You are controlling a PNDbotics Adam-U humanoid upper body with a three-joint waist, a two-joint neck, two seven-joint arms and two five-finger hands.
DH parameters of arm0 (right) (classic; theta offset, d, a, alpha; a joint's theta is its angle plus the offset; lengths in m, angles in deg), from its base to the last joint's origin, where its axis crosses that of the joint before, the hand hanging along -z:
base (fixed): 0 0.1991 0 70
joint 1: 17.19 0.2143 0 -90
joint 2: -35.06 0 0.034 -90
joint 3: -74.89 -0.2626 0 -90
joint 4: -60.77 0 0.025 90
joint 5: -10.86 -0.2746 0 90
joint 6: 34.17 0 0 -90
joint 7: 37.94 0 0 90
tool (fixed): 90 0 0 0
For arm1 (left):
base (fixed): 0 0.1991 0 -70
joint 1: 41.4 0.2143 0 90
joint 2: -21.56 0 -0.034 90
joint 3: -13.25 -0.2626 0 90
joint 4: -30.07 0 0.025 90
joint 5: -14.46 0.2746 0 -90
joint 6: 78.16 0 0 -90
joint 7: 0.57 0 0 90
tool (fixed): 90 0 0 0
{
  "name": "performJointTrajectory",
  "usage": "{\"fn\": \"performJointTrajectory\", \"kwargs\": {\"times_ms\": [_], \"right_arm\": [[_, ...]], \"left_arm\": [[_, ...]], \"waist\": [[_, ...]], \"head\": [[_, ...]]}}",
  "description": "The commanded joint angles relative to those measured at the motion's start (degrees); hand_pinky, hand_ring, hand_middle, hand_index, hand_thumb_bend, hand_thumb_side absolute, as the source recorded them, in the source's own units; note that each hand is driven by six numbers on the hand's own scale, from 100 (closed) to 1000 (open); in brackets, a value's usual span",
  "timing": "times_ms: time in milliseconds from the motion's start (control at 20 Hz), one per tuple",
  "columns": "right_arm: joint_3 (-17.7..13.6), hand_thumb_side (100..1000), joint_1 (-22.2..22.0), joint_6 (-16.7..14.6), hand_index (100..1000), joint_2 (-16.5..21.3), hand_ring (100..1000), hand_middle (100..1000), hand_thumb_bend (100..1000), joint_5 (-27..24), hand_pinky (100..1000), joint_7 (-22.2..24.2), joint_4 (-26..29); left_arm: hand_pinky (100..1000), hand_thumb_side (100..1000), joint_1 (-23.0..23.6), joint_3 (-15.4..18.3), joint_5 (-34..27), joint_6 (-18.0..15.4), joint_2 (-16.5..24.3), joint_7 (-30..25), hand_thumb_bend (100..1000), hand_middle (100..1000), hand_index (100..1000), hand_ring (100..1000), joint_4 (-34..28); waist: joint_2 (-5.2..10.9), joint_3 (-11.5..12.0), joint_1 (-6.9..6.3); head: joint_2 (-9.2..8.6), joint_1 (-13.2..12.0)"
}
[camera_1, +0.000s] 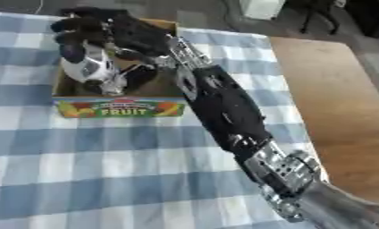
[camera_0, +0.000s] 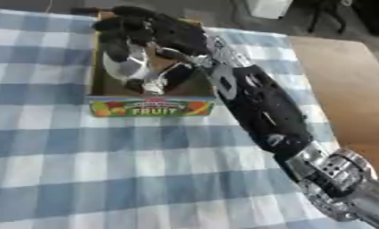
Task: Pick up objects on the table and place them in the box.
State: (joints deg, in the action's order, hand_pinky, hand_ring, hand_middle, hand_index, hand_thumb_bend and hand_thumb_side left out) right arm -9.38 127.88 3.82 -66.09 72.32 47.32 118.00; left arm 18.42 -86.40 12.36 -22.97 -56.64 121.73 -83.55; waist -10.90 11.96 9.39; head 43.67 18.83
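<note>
A shallow cardboard box (camera_0: 149,107) with "FRUIT" printed on its colourful front wall stands at the far left of the checked cloth. My right arm reaches up from the lower right, and my right hand (camera_0: 157,31) hangs over the box's inside. Its fingers and thumb curl round a shiny silver-white rounded object (camera_1: 87,67), held inside the box's outline, just above its floor or on it. The dark shape (camera_0: 177,76) beside it is part of my right hand. My left hand shows in neither view.
A blue-and-white checked cloth (camera_0: 107,170) covers the table in front of the box. To the right the bare wooden tabletop (camera_0: 341,76) shows. A white thing (camera_0: 267,6) stands on the floor beyond the far edge.
</note>
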Motion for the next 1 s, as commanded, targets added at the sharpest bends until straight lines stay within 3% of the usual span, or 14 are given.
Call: {"fn": "performJointTrajectory", "kwargs": {"times_ms": [50,350,400,500,550,600,650,700,750,900,950,1000], "right_arm": [[-3.94,943,2.8,0.08,996,0.78,912,980,491,-2.0,1000,-0.27,-4.4],[-4.08,914,2.3,0.2,1000,0.71,924,992,469,-1.18,1000,0.0,-3.6],[-2.98,916,1.35,0.14,1000,0.56,924,991,441,-2.18,1000,-0.45,-1.6],[1.36,916,-2.01,0.07,996,1.63,907,972,393,-8.82,1000,-2.71,6.95],[3.77,1000,-4.5,0.06,990,2.92,908,973,389,-14.82,1000,-4.27,12.4],[5.85,957,-7.01,0.05,1000,4.64,909,979,316,-22.01,990,-4.97,17.26],[7.4,1000,-10.09,0.16,1000,6.27,907,979,272,-29.68,917,-5.16,21.17],[8.41,1000,-12.46,1.01,1000,7.62,903,974,268,-37.54,906,-4.25,24.46],[8.57,1000,-15.5,3.47,983,8.31,837,894,216,-46.43,772,-3.04,29.02],[5.39,1000,-22.38,14.57,940,10.58,831,845,204,-72.12,774,2.88,46.67],[3.1,969,-24.31,18.14,890,10.83,780,802,118,-80.56,691,5.25,51.74],[0.62,966,-25.72,20.46,870,10.77,761,788,100,-88.3,663,7.35,54.6]], "left_arm": [[503,820,-1.25,0.39,-0.52,-0.59,0.17,0.45,100,638,741,600,-0.97],[507,820,-1.43,0.65,0.27,-0.7,0.23,0.62,100,637,737,604,-0.97],[507,820,-1.4,0.66,0.36,-0.7,0.28,0.7,100,637,736,605,-0.97],[509,819,-1.48,0.75,0.45,-0.68,0.49,0.9,100,636,735,608,-0.97],[510,819,-1.48,0.88,0.47,-0.65,0.72,1.06,100,636,735,609,-0.97],[509,819,-1.39,1.01,0.49,-0.61,0.96,1.23,100,636,735,608,-0.97],[509,819,-1.13,1.13,0.55,-0.55,1.28,1.37,100,636,734,608,-0.97],[509,819,-0.87,1.21,0.64,-0.54,1.5,1.48,100,636,734,608,-0.97],[509,818,-0.39,1.37,0.81,-0.57,1.78,1.63,100,636,734,607,-0.97],[508,818,1.12,2.03,1.48,-0.59,2.53,2.4,100,636,734,606,-0.97],[505,816,1.71,2.28,1.79,-0.48,2.75,2.74,100,637,736,601,-0.97],[504,815,2.33,2.57,2.19,-0.3,2.95,3.12,100,637,736,600,-0.97]], "waist": [[0.65,0.12,-0.81],[0.7,0.26,-0.8],[0.78,0.28,-0.78],[1.08,0.52,-0.6],[1.29,0.61,-0.47],[1.48,0.59,-0.39],[1.7,0.38,-0.35],[1.88,0.23,-0.36],[2.07,-0.18,-0.48],[2.42,-1.33,-0.77],[2.46,-1.79,-0.98],[2.53,-2.22,-1.18]], "head": [[0.36,2.12],[0.45,2.68],[0.45,2.63],[0.44,2.16],[-0.13,1.22],[-0.83,0.18],[-2.11,-1.51],[-2.99,-2.65],[-4.84,-4.65],[-7.62,-8.72],[-8.28,-9.8],[-8.64,-10.6]]}}
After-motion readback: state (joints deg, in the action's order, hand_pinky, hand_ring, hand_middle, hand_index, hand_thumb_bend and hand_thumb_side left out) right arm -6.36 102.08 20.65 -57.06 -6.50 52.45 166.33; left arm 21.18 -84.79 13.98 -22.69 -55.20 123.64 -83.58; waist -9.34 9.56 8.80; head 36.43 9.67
